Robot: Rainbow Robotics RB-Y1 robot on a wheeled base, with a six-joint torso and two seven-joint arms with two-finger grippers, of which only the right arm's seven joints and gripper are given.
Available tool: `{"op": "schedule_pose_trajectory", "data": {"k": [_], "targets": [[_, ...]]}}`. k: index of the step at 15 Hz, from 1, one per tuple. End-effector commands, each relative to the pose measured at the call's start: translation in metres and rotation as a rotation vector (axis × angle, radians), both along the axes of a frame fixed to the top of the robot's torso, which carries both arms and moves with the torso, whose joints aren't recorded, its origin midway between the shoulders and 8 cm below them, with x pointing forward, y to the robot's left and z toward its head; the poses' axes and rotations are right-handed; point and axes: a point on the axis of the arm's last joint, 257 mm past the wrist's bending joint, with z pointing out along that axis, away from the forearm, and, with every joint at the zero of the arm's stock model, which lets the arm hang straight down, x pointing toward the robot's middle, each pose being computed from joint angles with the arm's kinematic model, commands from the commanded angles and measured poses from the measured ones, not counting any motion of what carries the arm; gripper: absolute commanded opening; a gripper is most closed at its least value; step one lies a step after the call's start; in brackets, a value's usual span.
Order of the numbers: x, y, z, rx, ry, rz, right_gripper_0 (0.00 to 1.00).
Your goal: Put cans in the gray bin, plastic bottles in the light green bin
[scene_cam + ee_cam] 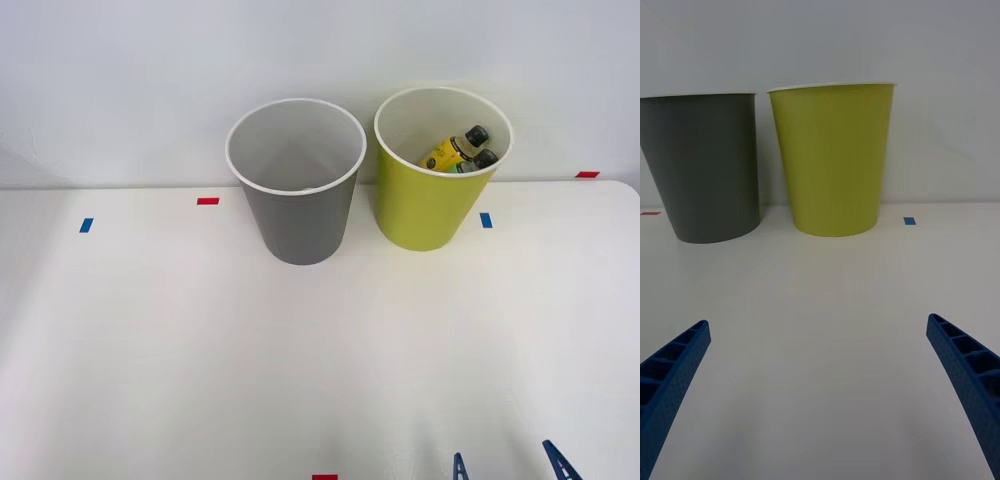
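Note:
The gray bin (300, 225) stands upright at the back of the white table, and a sliver of something pale shows inside it, just over the near rim. Right beside it stands the light green bin (425, 215), with two plastic bottles (452, 152) lying in it, black caps and one yellow and one green label showing. The cans are out of view. My right gripper (508, 468) sits low at the table's near edge, well in front of the green bin, open and holding nothing. In the right wrist view the gripper (820, 405) faces the gray bin (707, 172) and the green bin (835, 165) across bare table.
Small tape marks lie on the table: red (208, 201) and blue (86, 225) at the left, blue (486, 220) beside the green bin, red (587, 174) at the far right, red (324, 477) at the near edge. A plain wall rises behind the bins.

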Motion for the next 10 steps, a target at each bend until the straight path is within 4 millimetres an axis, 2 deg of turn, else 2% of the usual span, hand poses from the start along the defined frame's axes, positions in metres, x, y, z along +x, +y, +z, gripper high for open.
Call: {"op": "schedule_pose_trajectory", "data": {"k": [1,10], "targets": [[0.0,0.0,0.0,0.0,0.0,0.0,1.0],[0.0,0.0,0.0,0.0,0.0,0.0,1.0]]}}
